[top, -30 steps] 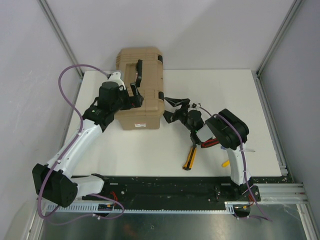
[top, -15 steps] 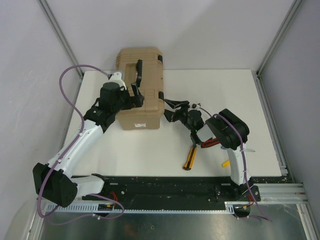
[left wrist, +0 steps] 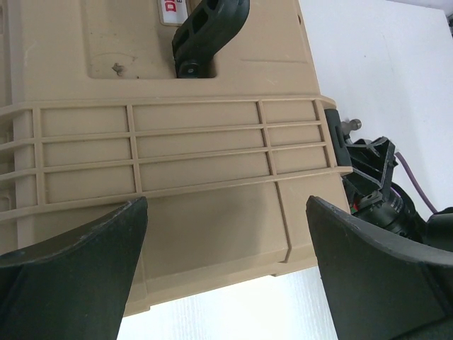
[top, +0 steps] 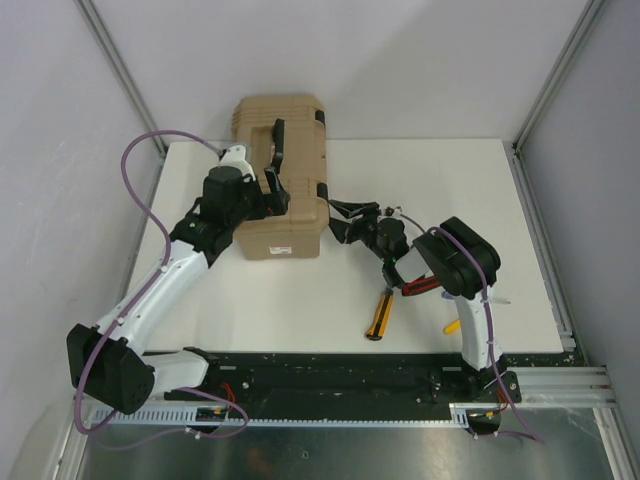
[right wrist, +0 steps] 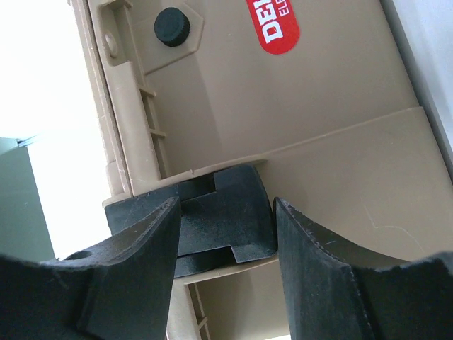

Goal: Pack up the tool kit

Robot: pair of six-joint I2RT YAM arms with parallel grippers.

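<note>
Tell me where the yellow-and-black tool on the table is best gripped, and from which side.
Probably its near half, from straight above, with the fingers closing across its narrow width. The yellow-and-black tool lies flat on the table, long and slim. Its far end appears to reach under the right arm, so only the near part is free.

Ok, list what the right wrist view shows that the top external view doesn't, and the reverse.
Only the right wrist view: a red label with white letters, a round black knob, and close detail of the black latch between the fingers.

Only the top external view: the left tool open over the box, the box's black handle, and a yellow-and-black item and a red-handled item lying on the table.

Both: the tan toolbox and the right tool, partly closed at the box's side.
</note>
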